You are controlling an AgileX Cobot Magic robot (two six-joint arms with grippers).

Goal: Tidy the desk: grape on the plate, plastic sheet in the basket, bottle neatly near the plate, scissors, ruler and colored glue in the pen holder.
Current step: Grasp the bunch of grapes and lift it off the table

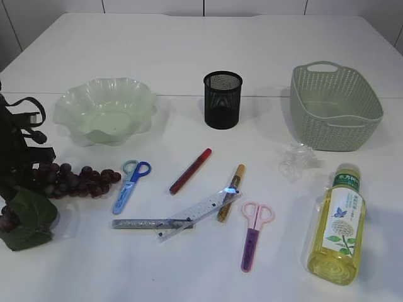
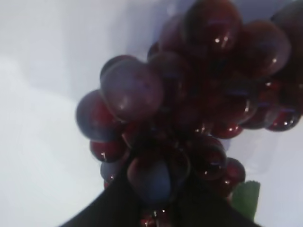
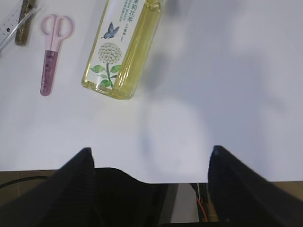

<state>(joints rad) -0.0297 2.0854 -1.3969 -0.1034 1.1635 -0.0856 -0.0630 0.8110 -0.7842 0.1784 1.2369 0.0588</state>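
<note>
A bunch of dark red grape lies at the left of the table, its green leaf toward the front. My left gripper comes in from the left edge. In the left wrist view its black fingers press on either side of a berry at the stem end of the grape. My right gripper hangs open and empty over the table's front edge, short of the lying bottle. The green ruffled plate stands behind the grape.
Black mesh pen holder at centre back, green basket back right, crumpled plastic sheet before it. Bottle lies front right. Blue scissors, pink scissors, clear ruler and red, gold and silver glue lie mid-table.
</note>
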